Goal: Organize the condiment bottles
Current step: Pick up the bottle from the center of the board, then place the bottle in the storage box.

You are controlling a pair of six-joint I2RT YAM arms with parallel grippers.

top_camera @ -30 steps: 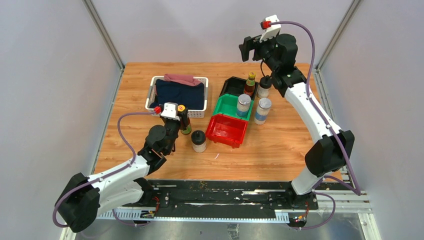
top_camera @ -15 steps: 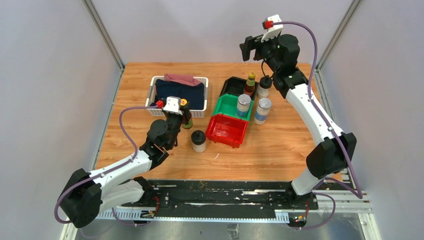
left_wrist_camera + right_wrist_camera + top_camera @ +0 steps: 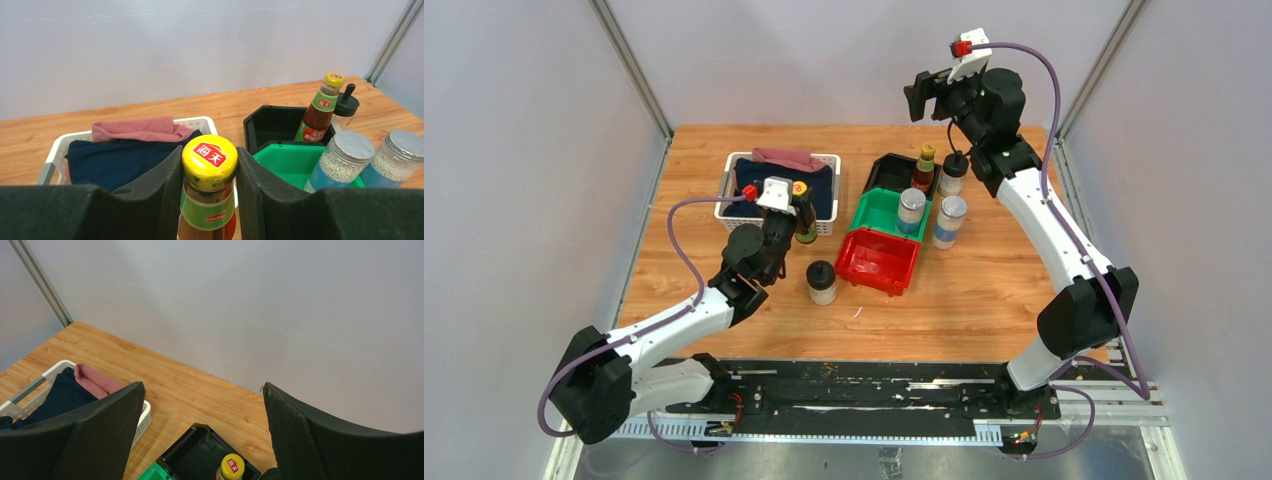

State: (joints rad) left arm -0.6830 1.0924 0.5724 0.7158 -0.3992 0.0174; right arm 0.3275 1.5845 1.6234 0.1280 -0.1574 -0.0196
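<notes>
The held sauce bottle (image 3: 209,152) stands upright, its yellow cap clamped between the two black pads (image 3: 165,195) of the left gripper (image 3: 209,160). Seen from above, it is at the near right corner of the white basket (image 3: 729,196); whether it touches the table (image 3: 984,290) I cannot tell. The second sauce bottle (image 3: 923,170) stands in the black bin (image 3: 886,172), with a black-lidded jar (image 3: 952,174) just right of that bin. One shaker (image 3: 911,211) is in the green bin (image 3: 876,212), and the other shaker (image 3: 948,221) is beside it on the wood. Only the top view shows the other jar (image 3: 822,282), left of the red bin (image 3: 879,262). The right gripper (image 3: 202,410) hangs high, jaws wide apart, holding nothing
</notes>
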